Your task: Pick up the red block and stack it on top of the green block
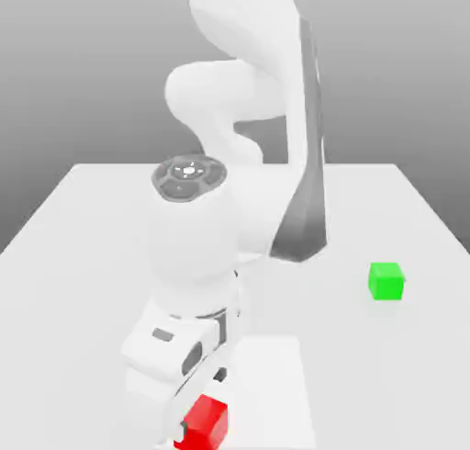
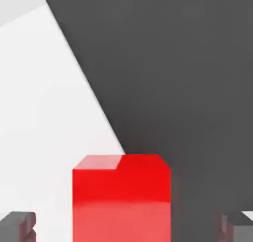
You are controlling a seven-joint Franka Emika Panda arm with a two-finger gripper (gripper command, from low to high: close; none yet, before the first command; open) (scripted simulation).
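Holding our gripper [image 2: 126,228] released, we had the red block [image 2: 122,201] between its fingers, room either side, near in the scene; open table [image 1: 340,219] surrounded the green block [image 1: 386,282], farther, toward the exterior view's right edge.

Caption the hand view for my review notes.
Open gripper with a fingertip on either side of the red block, a gap showing on both sides.

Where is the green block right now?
The green block sits on the white table, over on the exterior view's right, off to the side of the robot arm and apart from the red block.
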